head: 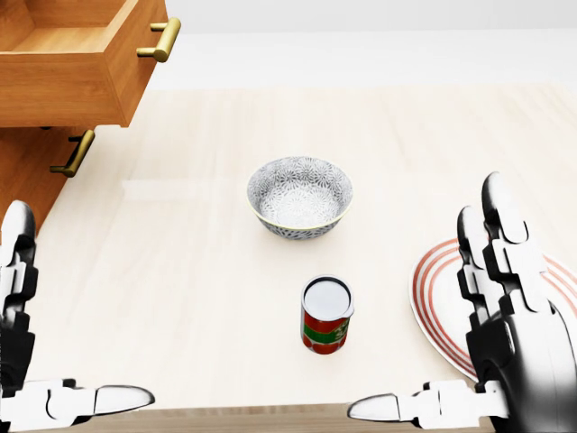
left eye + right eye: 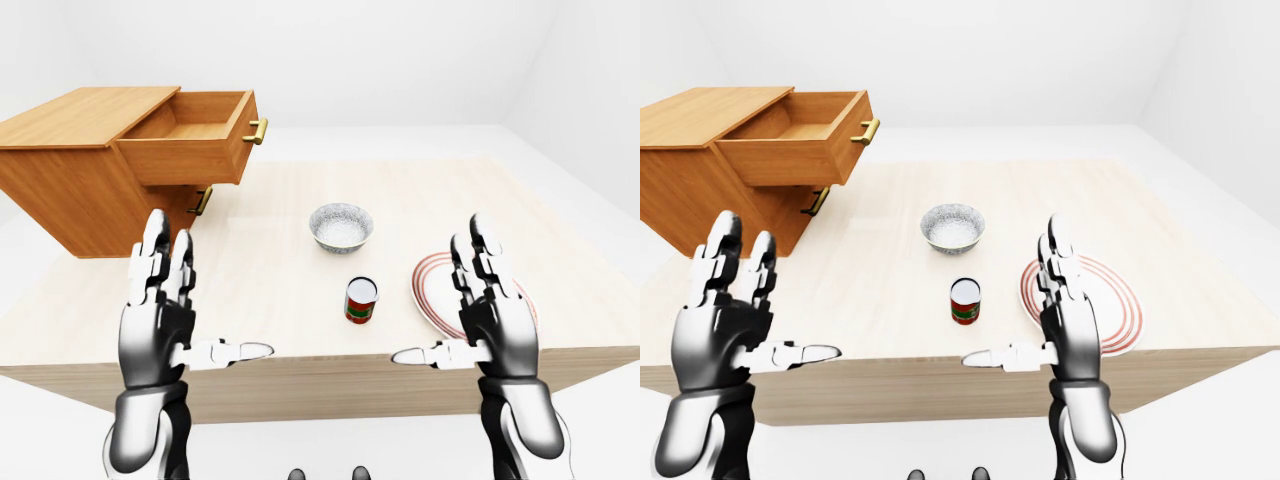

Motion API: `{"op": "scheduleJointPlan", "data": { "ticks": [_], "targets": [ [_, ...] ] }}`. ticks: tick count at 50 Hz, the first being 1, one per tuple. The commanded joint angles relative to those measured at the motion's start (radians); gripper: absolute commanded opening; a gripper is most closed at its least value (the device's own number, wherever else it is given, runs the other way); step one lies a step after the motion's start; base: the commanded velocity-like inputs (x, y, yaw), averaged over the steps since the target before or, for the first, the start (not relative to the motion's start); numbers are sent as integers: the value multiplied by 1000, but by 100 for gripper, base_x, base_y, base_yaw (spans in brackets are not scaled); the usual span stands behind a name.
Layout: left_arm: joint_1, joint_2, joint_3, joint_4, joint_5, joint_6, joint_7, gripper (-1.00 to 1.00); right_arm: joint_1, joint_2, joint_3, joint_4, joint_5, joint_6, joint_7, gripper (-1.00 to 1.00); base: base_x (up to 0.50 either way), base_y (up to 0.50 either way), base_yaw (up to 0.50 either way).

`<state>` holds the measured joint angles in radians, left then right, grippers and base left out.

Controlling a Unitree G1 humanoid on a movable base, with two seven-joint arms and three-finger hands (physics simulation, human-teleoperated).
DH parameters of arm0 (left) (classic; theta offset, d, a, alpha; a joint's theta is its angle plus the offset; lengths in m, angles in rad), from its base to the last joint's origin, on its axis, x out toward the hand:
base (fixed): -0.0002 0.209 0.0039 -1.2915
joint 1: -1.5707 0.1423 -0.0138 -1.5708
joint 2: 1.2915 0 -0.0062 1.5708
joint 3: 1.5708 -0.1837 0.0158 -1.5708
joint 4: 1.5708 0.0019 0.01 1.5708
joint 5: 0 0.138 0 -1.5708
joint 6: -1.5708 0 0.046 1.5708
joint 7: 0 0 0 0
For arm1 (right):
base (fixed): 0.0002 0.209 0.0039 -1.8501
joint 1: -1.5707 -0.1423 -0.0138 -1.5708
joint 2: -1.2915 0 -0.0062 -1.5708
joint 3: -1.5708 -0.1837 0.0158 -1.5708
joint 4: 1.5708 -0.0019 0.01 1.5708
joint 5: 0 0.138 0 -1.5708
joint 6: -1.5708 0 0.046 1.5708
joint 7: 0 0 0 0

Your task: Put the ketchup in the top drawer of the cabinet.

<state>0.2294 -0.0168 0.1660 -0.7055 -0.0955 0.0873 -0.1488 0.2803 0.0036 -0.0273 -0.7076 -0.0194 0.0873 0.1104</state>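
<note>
The ketchup, a small red container with a green band and a white top, stands upright on the pale wooden table, below the bowl. My left hand and right hand hover open on either side of it, palms facing inward and thumbs pointing at each other. Neither touches it. At the upper left of the left-eye view stands the wooden cabinet. Its top drawer is pulled out with nothing visible inside, and its brass handle faces the table.
A patterned grey bowl sits just above the ketchup in the head view. A white plate with red rings lies to the right, partly behind my right hand. The lower drawer's handle shows under the open drawer.
</note>
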Motion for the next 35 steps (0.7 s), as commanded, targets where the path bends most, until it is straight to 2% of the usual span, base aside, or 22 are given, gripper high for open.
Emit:
{"op": "scheduleJointPlan", "data": {
  "ticks": [1, 7, 17, 35],
  "targets": [
    [38, -24, 60, -143, -41, 0, -42, 100, 67, 8, 9, -154, -22, 0, 22, 100, 0, 0, 0],
    [53, -38, 88, -200, -68, 0, -64, 100, 72, 11, 5, -168, -26, 0, 20, 100, 0, 0, 0],
    [37, -39, 111, -194, -83, 0, -71, 100, 63, 13, 5, -153, -39, 0, 12, 100, 0, 0, 0],
    [38, -42, 106, -197, -77, 0, -72, 100, 64, 14, 1, -158, -47, 0, 14, 100, 0, 49, 0]
  ]
}}
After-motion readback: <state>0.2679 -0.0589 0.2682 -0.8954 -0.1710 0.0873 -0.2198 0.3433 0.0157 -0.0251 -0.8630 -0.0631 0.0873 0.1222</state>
